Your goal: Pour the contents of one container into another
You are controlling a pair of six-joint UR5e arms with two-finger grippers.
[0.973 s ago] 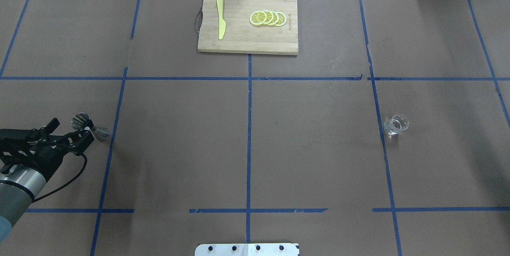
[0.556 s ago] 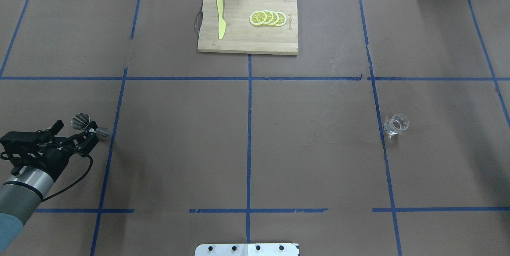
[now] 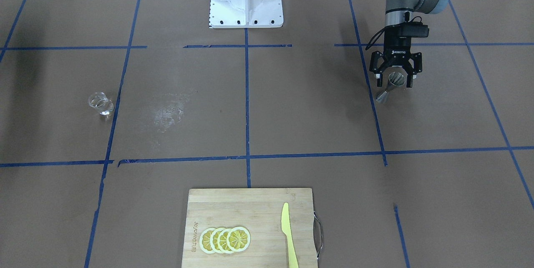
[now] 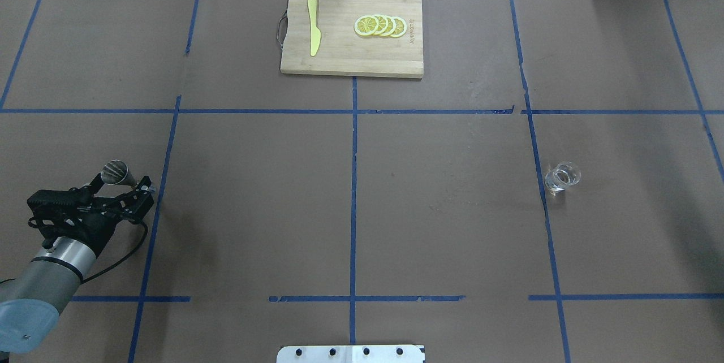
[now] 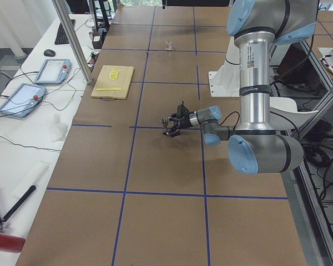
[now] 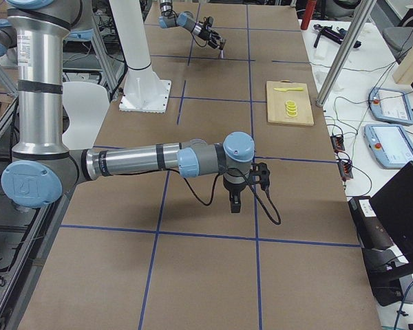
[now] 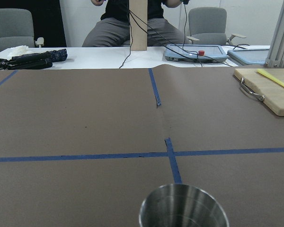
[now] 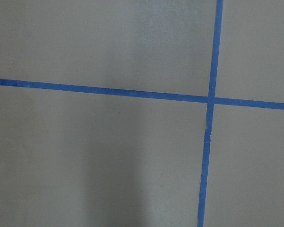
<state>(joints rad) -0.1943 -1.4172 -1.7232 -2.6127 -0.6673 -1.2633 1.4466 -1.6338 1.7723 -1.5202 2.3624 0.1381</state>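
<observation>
The silver metal jigger (image 4: 115, 172) stands upright near the table's left edge; its rim fills the bottom of the left wrist view (image 7: 183, 208). My left gripper (image 4: 123, 186) is open, one finger on each side of the jigger (image 3: 395, 79), with gaps showing between the fingers and the metal. The clear glass cup (image 4: 563, 177) stands alone on the right side, beside a blue tape line (image 3: 100, 104). My right gripper (image 6: 234, 203) points down over bare table in the exterior right view; it is open. Its wrist camera shows only paper and tape.
A wooden cutting board (image 4: 339, 57) with lemon slices (image 4: 380, 26) and a yellow knife (image 4: 313, 25) lies at the far centre. The white robot base (image 3: 246, 1) sits at the near centre edge. A seated person (image 7: 132, 33) is beyond the table's far edge.
My left gripper has come down to the jigger, and its fingers now flank it and hide the lower cone in the overhead view. The cup has not moved.
</observation>
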